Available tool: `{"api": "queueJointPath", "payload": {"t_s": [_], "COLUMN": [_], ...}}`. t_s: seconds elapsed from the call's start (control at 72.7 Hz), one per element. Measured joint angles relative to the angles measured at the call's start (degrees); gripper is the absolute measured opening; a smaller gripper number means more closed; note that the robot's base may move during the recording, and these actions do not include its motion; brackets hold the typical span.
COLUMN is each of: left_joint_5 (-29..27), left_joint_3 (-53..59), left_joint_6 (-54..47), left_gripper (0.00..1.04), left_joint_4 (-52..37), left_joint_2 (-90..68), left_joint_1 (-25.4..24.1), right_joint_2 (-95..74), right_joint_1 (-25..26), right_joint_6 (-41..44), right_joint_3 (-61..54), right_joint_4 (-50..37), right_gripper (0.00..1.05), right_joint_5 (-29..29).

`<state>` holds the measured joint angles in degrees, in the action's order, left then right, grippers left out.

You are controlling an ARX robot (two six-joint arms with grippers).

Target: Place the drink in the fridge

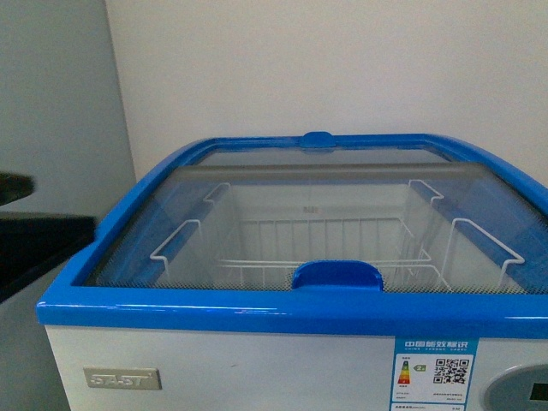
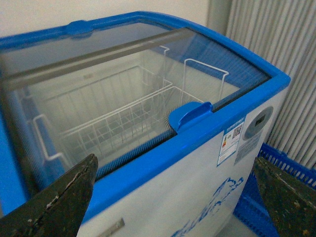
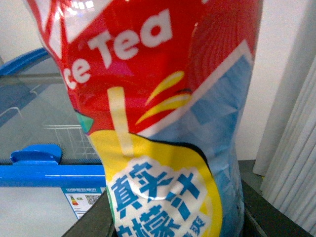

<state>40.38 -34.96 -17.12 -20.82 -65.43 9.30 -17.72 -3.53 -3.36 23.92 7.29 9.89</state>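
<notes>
A plain pale wall (image 1: pixel 300 68) backs the fridge (image 1: pixel 214 360), which fills the lower half of the front frame, its glass lid (image 1: pixel 308 188) shut over the wire basket (image 1: pixel 317 244). The drink (image 3: pixel 163 98), a red iced-tea bottle, is pinched in the right tool (image 3: pixel 177 224); the left tool (image 2: pixel 175 170) hangs spread and empty. The step in hand looks like opening: the lid must slide back by its lower-centre blue handle (image 1: pixel 336 274)

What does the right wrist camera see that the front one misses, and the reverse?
Only the right wrist view: a red, yellow and blue plastic Ice Tea bottle. Only the front view: the silver brand plate and the rear blue handle. Both: the white chest fridge with blue rim, its curved glass lid, front blue handle and energy label.
</notes>
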Motion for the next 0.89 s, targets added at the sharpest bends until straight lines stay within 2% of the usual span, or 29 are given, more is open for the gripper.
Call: {"api": "queueJointPath", "payload": {"t_s": [0.179,0.385,0.536,0.894], "left_joint_5": [2.6,1.9,1.0,-1.4], "left_joint_3": [-10.4,-24.5,-30.6,-39.2], "left_joint_6": [-12.0,-26.1,-32.2,-40.4], "left_gripper": [0.97,0.97,0.97,0.97], "left_joint_4": [4.3,17.2,23.2,25.1], "left_joint_2": [-11.3,-21.5,-26.9,-37.4], "left_joint_1": [5.1,11.5,13.2,14.8], "right_joint_2": [0.0,0.0,0.0,0.0], "right_joint_1": [0.0,0.0,0.0,0.0], "right_joint_6": [0.0,0.0,0.0,0.0], "right_joint_3": [0.0,0.0,0.0,0.0], "right_joint_4": [0.0,0.0,0.0,0.0], "right_gripper": [0.4,0.4,0.4,0.4], "right_joint_5": [0.0,0.0,0.0,0.0]}}
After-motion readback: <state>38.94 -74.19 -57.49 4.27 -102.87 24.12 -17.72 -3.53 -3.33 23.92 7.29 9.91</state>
